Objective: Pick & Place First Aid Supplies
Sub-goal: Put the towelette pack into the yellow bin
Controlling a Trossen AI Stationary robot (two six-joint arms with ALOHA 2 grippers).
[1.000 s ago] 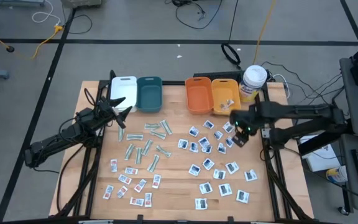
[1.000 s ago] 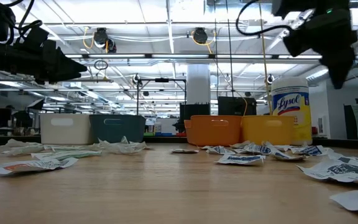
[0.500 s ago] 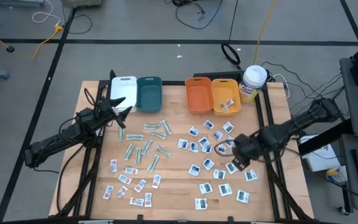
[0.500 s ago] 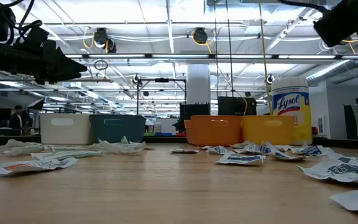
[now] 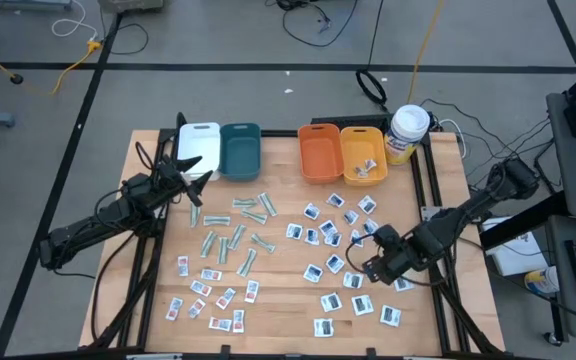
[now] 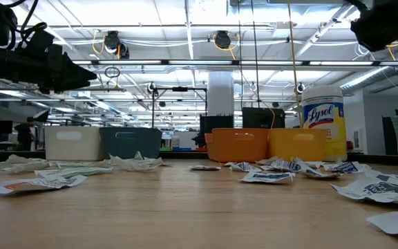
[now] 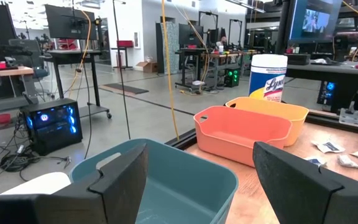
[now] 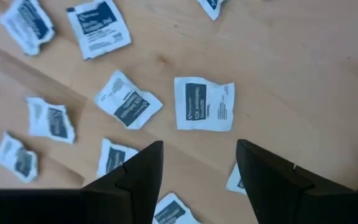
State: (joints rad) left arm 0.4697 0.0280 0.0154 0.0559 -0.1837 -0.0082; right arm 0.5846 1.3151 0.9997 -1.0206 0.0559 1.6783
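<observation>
Right end effector (image 5: 371, 268) spread empty above white packets (image 8: 204, 104) (blue print), left end effector (image 5: 194, 185) apparently released near teal bin (image 5: 240, 150)

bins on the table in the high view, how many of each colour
white bin: 1
teal bin: 1
orange bin: 1
yellow bin: 1
total: 4
</observation>
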